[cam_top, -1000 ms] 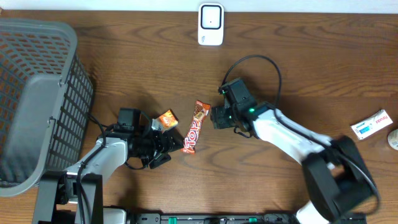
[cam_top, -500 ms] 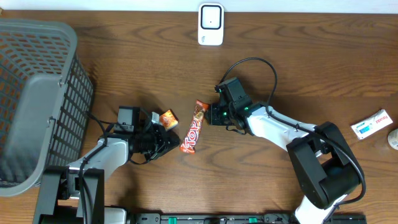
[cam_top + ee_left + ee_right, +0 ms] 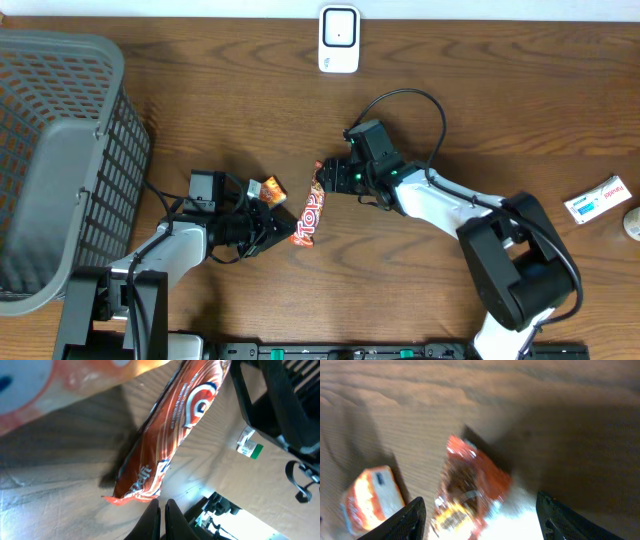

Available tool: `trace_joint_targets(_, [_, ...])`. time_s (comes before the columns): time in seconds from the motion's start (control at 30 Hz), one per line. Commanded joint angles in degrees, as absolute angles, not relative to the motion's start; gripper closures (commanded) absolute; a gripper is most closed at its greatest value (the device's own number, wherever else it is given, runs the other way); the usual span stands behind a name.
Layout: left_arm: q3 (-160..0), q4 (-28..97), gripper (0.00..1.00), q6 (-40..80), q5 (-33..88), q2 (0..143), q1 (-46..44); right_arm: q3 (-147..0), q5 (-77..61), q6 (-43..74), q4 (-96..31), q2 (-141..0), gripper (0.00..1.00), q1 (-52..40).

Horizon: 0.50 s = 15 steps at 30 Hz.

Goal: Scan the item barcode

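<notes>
Since a second ago the right gripper [image 3: 335,178] has slid left to the far end of the bar, and the left gripper [image 3: 272,224] has gone from spread to closed.

Orange-red foil-wrapped "TOP" candy bar [image 3: 312,205] lies flat on the brown wooden table [image 3: 200,90], mid-scene, running far-to-near with a slight tilt. No barcode readable in any view.

Left fingers [image 3: 172,515] are pressed together with nothing between them, just left of the bar's near end. Contact with the wrapper – cannot tell.

Right fingers [image 3: 412,520] stand wide, the bar's far end [image 3: 470,490] between them in the wrist view, which is blurred – no grip visible.

Small orange snack packet [image 3: 270,189] sits just left of the bar, partly behind the left arm; in the left wrist view it is only an out-of-focus smear at top left.

White wall-plug-shaped scanner [image 3: 339,40] at the far edge. Grey mesh plastic basket [image 3: 60,150] at far left, cropped. White flat box [image 3: 597,198] at right, with a round object cut off by the frame edge beside it.
</notes>
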<state>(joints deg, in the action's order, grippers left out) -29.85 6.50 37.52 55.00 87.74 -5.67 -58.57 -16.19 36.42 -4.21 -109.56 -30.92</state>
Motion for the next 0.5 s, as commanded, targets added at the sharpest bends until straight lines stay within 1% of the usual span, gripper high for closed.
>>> trace_joint_targets(0.0, [-29.5, 4.7, 0.92, 37.4, 55.9, 88.0, -5.5, -56.9, -16.2, 39.1, -4.5, -115.5, 0.32, -30.8])
trace_joint_targets(0.3, [-29.5, 3.4, 0.93, 38.7, 54.0, 90.1, -6.0, -56.9, -16.8, 39.4, -3.7, -115.5, 0.32, -31.1])
trace_joint_targets(0.4, [-29.5, 1.9, 0.93, 39.4, 54.0, 92.4, -7.8, -56.9, -16.8, 39.4, -3.8, -115.5, 0.32, -31.2])
trace_joint_targets(0.47, [-29.5, 0.1, 0.93, 40.5, 54.0, 94.1, -9.3, -56.9, -16.8, 39.4, -4.0, -115.5, 0.34, -31.4])
